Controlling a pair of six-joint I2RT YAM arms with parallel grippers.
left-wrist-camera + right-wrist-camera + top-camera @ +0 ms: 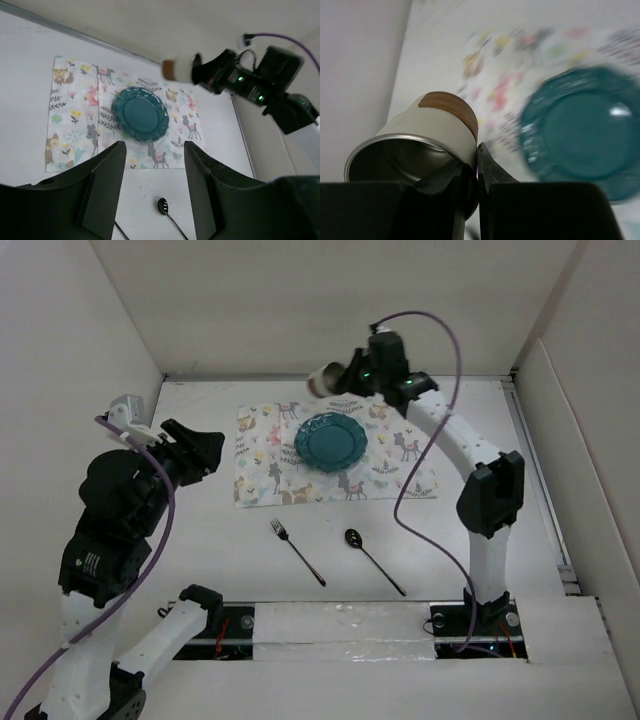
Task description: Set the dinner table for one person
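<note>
— What have I got? The dinner table (200,540): broad, plain matte white, panel-walled, spreading ahead of both arms.
— On it?
— Animal-print placemat (265,465), teal plate (332,442) on top. My right gripper (345,375) pinches a tilted cup (327,379) by its rim. Fork (297,553) and spoon (373,561) lie nearer. Left gripper (205,450) hangs half open, empty.

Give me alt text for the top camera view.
The right gripper holds a white cup sideways near a patterned placemat bearing a teal plate. Nearer, a fork and spoon lie on the dinner table; left gripper open.
</note>
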